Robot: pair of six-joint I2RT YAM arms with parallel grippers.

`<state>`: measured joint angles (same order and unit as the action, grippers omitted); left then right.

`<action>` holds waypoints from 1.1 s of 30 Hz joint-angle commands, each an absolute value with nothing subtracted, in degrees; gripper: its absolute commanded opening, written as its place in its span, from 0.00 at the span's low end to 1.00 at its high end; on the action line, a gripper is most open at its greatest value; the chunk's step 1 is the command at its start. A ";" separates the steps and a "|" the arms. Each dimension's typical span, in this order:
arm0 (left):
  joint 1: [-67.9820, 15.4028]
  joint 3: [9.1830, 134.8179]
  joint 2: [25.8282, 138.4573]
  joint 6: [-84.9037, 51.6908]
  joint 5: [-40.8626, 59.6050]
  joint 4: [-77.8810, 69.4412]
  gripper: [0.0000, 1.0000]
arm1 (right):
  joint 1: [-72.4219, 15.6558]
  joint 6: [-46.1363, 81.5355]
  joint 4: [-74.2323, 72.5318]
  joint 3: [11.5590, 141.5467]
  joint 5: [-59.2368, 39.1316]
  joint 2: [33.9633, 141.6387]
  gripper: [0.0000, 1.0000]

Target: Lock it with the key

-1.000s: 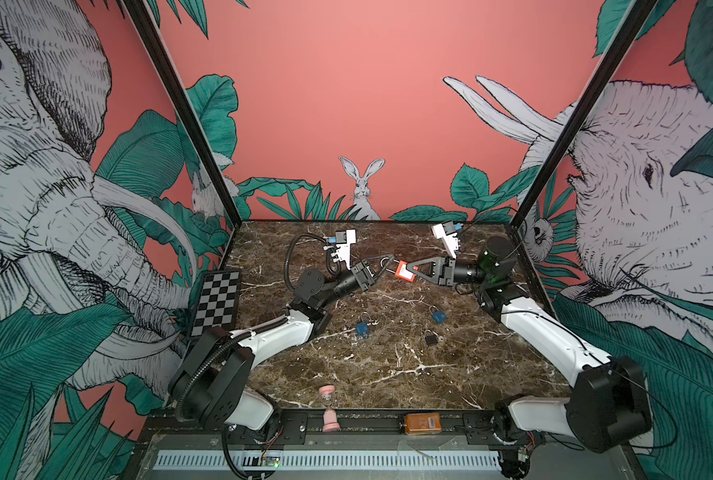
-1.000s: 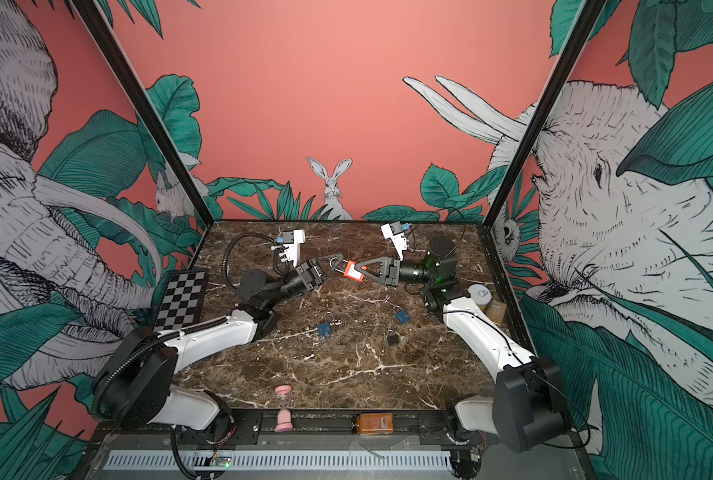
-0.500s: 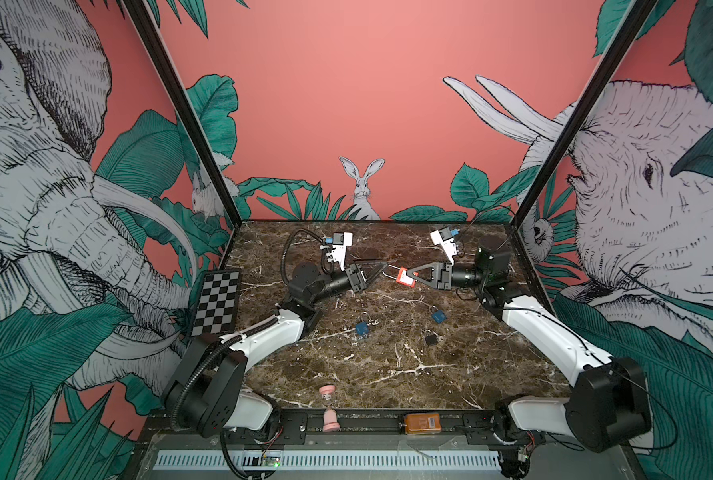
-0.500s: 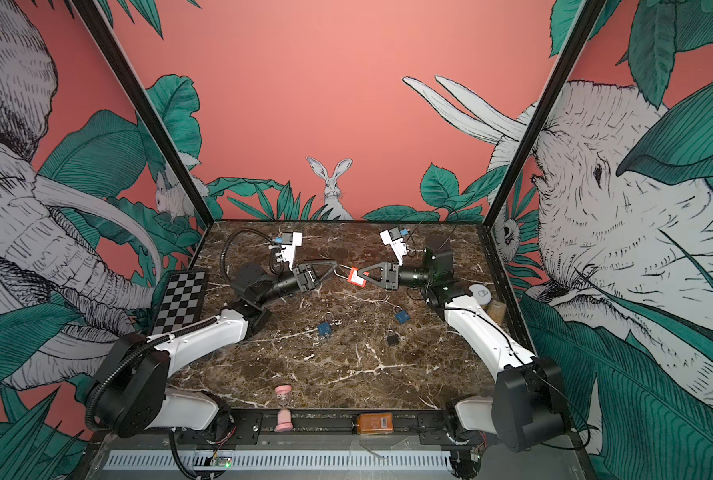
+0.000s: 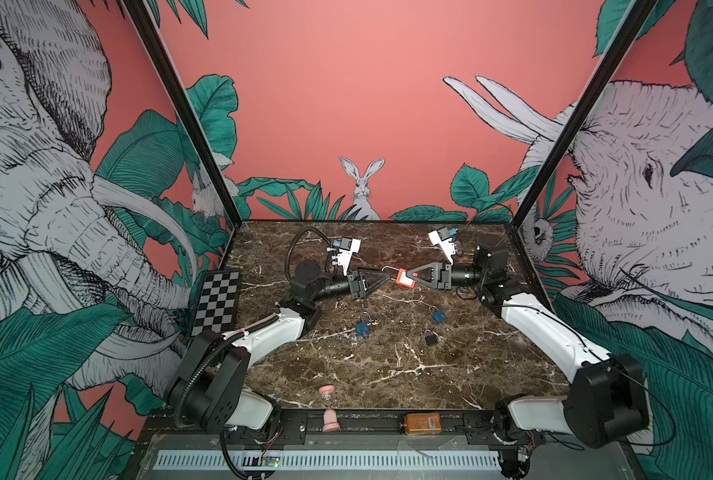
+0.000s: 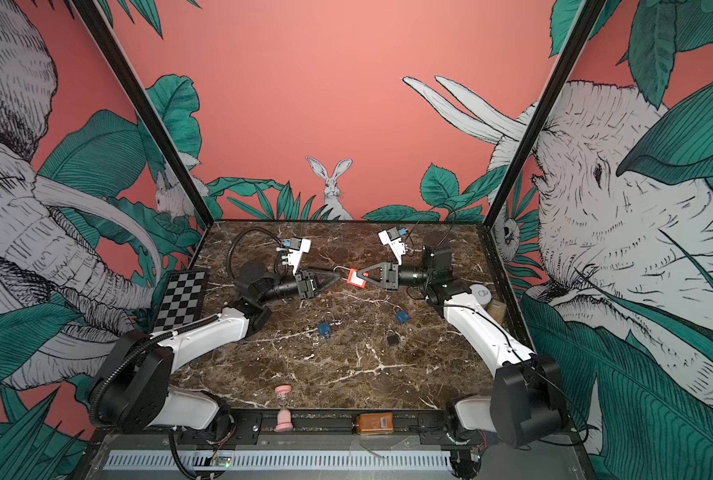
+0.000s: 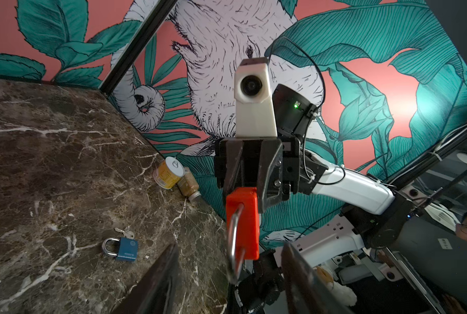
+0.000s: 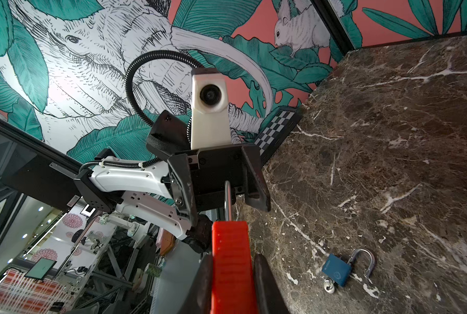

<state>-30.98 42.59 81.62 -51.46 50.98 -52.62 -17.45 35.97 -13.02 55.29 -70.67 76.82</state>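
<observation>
A red padlock (image 5: 404,277) (image 6: 356,277) hangs in the air over the back of the marble table (image 5: 450,374), with my right gripper (image 5: 410,276) (image 8: 233,258) shut on its body (image 8: 231,261). Its silver shackle (image 7: 233,244) points at my left gripper (image 5: 381,279) (image 6: 336,277) (image 7: 229,246). That gripper is open, with a finger on either side of the shackle and a gap on both sides. The key for this padlock is hidden or out of view.
Two blue padlocks (image 5: 362,328) (image 5: 438,316) and a black one (image 5: 430,337) lie mid-table, the blue ones with small keys beside them (image 7: 124,232). A tin (image 7: 168,172) and a jar (image 7: 190,185) lie at the right wall. A pink hourglass (image 5: 327,407) stands at the front edge.
My left gripper has gone from shut to open and let go of the shackle. The right gripper still holds the red padlock in about the same place.
</observation>
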 commanded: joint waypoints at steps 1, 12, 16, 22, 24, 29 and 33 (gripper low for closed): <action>-31.66 45.39 81.21 -48.73 54.53 -50.13 0.62 | -17.44 36.14 -16.08 56.94 -72.77 77.25 0.00; -35.01 48.53 85.11 -48.96 55.69 -49.74 0.58 | -18.71 35.93 -16.18 57.89 -72.86 78.69 0.00; -35.42 48.51 85.85 -49.74 55.37 -50.79 0.52 | -18.90 35.79 -16.12 58.02 -73.03 78.94 0.00; -35.40 48.49 85.87 -50.08 55.18 -50.80 0.43 | -19.06 35.34 -15.91 57.89 -73.29 79.12 0.00; -35.42 48.40 85.92 -50.19 54.93 -50.81 0.43 | -19.06 35.10 -15.48 57.84 -73.36 79.02 0.00; -35.41 48.33 85.87 -50.26 54.28 -50.74 0.43 | -19.07 32.45 -12.22 58.09 -73.05 78.37 0.00; -35.40 48.52 86.22 -50.62 54.12 -51.00 0.37 | -19.07 32.17 -12.08 57.68 -73.29 77.99 0.00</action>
<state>-35.38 47.00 86.37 -50.19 54.13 -49.54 -18.76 33.78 -11.00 56.53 -71.85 79.26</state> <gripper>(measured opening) 0.380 0.199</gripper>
